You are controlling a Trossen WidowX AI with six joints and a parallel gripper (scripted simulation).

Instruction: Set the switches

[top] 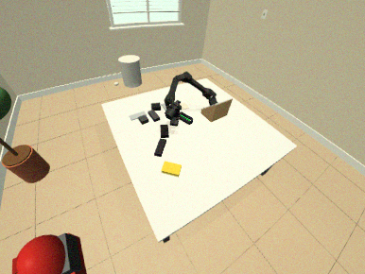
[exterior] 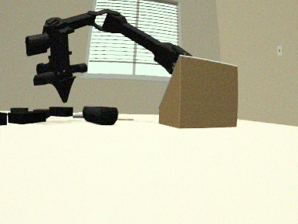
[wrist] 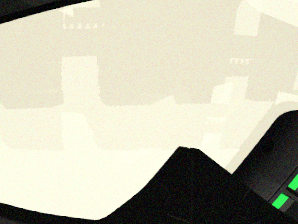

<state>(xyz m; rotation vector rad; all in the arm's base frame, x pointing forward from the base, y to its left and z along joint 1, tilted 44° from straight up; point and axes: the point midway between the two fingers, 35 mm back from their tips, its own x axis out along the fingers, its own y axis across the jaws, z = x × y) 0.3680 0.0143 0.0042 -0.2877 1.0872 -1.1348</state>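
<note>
The dark grey controller unit lies on the bench, with a row of green marks showing on its upper side. Two green switch ends show at the lower right of the wrist view; the switch numbers and full settings are too small or cut off to read. The underside label is hidden. My gripper is shut and empty, pointing down. In the exterior view its tips are above the bench, left of the unit and apart from it.
A wedge-shaped brown box stands beyond the unit on the right. Black modules and a light grey plate lie on the other side. A yellow block lies nearer the top camera.
</note>
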